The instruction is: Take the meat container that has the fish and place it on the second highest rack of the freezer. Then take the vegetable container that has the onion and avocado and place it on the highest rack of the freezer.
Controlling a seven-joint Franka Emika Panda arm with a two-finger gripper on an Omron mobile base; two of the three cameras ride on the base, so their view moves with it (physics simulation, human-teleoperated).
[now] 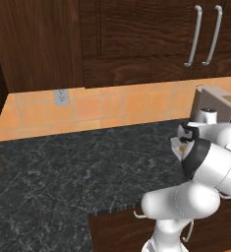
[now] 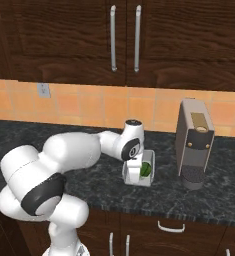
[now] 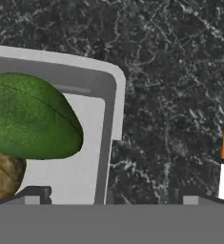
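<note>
The vegetable container point(image 3: 108, 119) is a shallow grey-white tray on the dark counter. It holds a dark green avocado point(image 3: 30, 116) with a tan-brown onion point(image 3: 1, 178) beside it. My gripper point(image 3: 111, 198) hangs open just above it, with the tray's side wall in line between the two fingertips point(image 3: 35, 195). From the right base camera, the gripper point(image 2: 135, 171) points down at the container point(image 2: 148, 181), where the avocado point(image 2: 147, 169) shows. The arm hides most of the container point(image 1: 176, 145) from the left base camera. The meat container with the fish and the freezer are out of view.
A grey coffee machine point(image 2: 194, 142) stands on the counter right of the tray, seen again at the far right point(image 1: 217, 101). Dark wood cabinets with long handles point(image 2: 125, 37) hang above the orange tiled wall point(image 1: 102, 108). The counter's front edge point(image 2: 179, 210) lies just below the tray.
</note>
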